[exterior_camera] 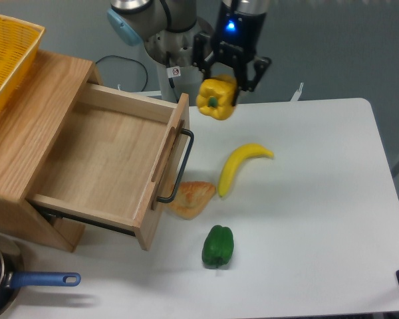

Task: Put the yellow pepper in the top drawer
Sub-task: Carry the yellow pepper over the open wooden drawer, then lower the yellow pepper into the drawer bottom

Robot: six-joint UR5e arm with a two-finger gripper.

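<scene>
My gripper (221,85) clamps the yellow pepper (216,98) aloft just right of the open top drawer (100,159), where I judge a low carry could clip its front panel and knock the pepper loose.

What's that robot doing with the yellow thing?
The robot arm's tool is holding the yellow pepper up in the air, above the table and just right of the top drawer. The drawer is pulled open and looks empty inside, so the pepper is not in it yet. On the table lie a banana, a green pepper and a pastry by the drawer front, none being touched.
</scene>
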